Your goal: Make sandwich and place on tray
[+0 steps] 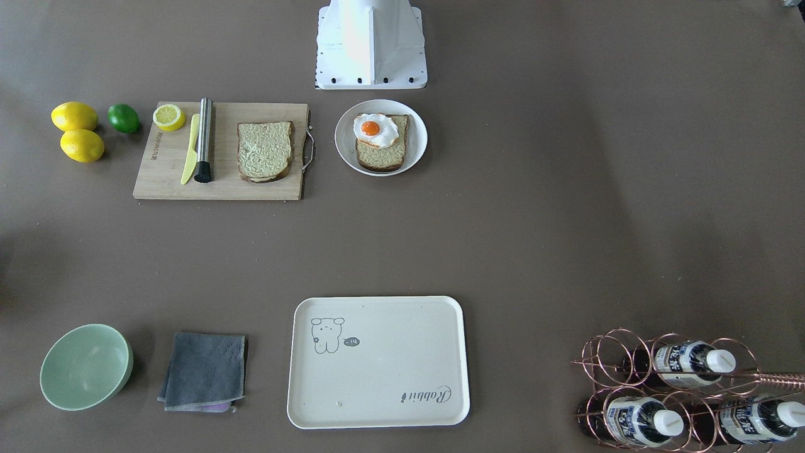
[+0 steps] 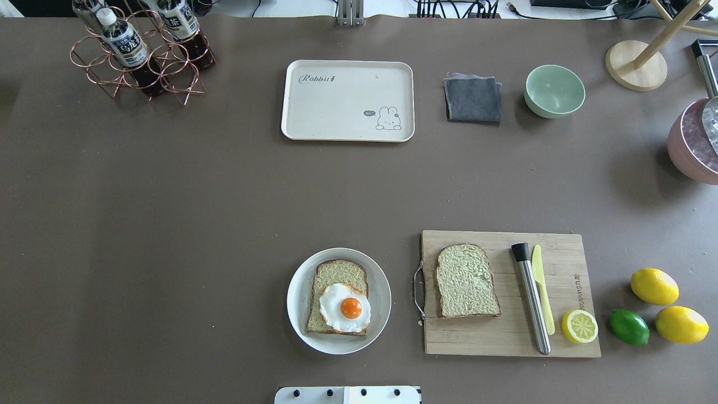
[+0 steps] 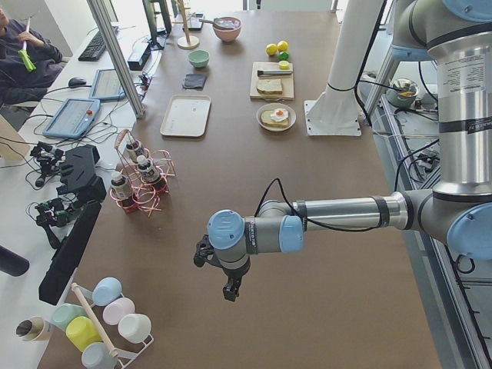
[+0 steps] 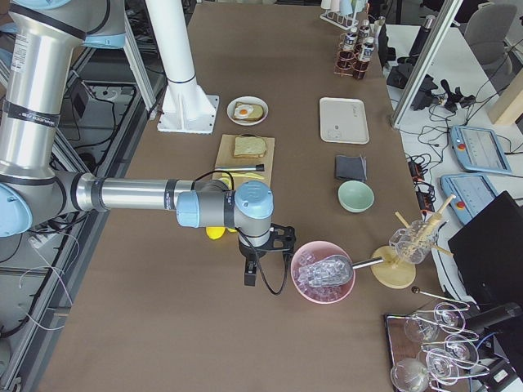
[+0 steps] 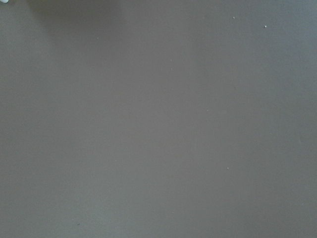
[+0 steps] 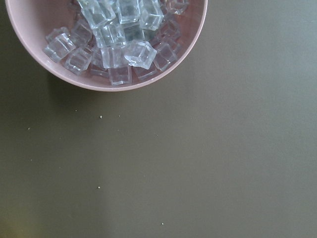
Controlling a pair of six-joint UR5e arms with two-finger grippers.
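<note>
Though jaws' state cannot be told, white orange-yolked egg [image 2: 345, 308] atop brown-crusted slice [image 2: 338, 271]

The near left arm stretches low over the brown tabletop [image 3: 330, 307], its gripper [image 3: 229, 289] pointing down above a bare patch; how its jaws stand cannot be told. Farther along stand a copper bottle rack [image 3: 140, 186], the cream tray [image 3: 186, 115], a white plate [image 3: 262, 123] bearing a bread slice [image 3: 269, 119] topped by a fried egg [image 3: 280, 114], and a wooden cutting board [image 3: 286, 92] carrying a second bread slice [image 3: 269, 87].
</note>
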